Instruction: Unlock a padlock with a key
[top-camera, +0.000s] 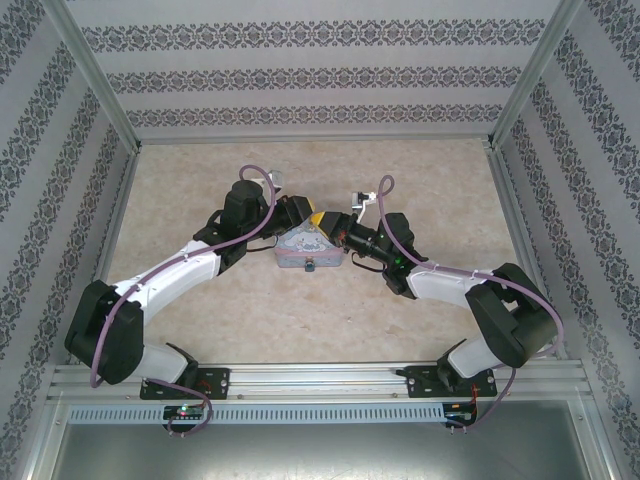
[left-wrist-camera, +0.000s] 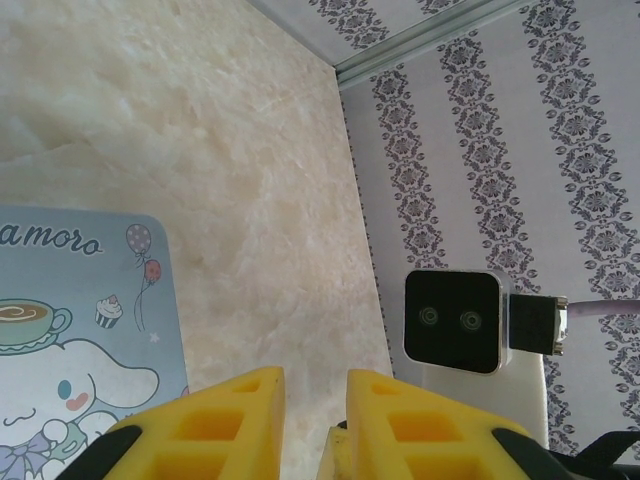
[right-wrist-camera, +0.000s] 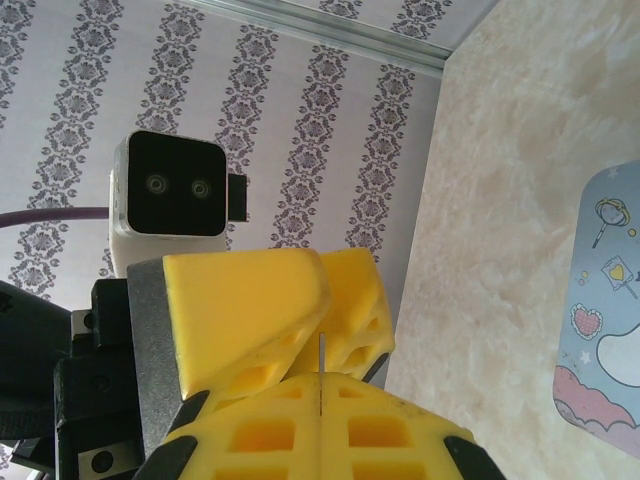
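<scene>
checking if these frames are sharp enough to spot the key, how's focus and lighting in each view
Top external: even soft light, no glare, but the tin box is small and coarse. Left wrist: box print sharp, left claw slightly soft. Right wrist: the key is a thin clear sliver in the right claw.

Thin silvery key (right-wrist-camera: 321, 360), upright and edge-on, pinched in the seam between the right fingers (right-wrist-camera: 400, 435), tip exposed.

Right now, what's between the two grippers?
In the right wrist view, a thin silvery key pokes from the shut right gripper toward the left gripper. The padlock is on the front of the tin box in the top external view.
</scene>
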